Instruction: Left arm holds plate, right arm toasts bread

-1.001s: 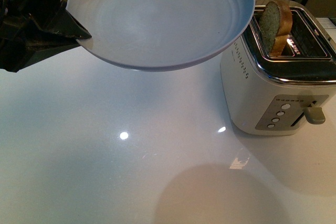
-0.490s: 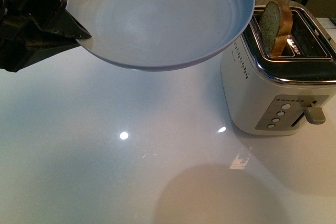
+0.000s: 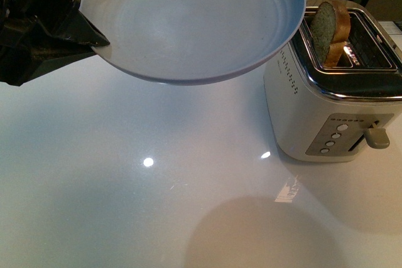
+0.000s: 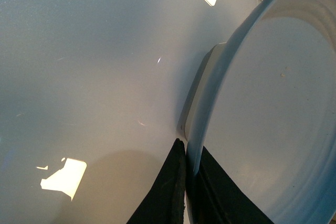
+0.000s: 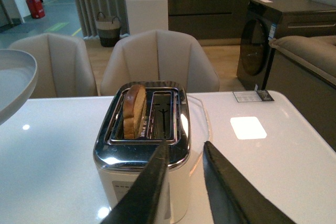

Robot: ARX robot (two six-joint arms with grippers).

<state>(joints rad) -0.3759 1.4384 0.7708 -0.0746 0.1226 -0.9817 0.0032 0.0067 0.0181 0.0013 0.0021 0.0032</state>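
Note:
My left gripper (image 3: 88,39) is shut on the rim of the pale blue-grey plate (image 3: 195,20) and holds it in the air over the table, beside the toaster. In the left wrist view the black jaws (image 4: 188,153) pinch the plate's edge (image 4: 262,114). The bread (image 3: 330,26) stands upright in the left slot of the toaster (image 3: 333,105), sticking out above it. It also shows in the right wrist view (image 5: 134,111). My right gripper (image 5: 186,148) is open and empty, in front of the toaster (image 5: 142,156), and out of the front view.
The toaster's lever (image 3: 377,137) and several buttons face me. The white glossy table (image 3: 157,186) runs under the plate. Beige chairs (image 5: 160,59) stand behind the table. A dark appliance (image 5: 286,30) is at the back.

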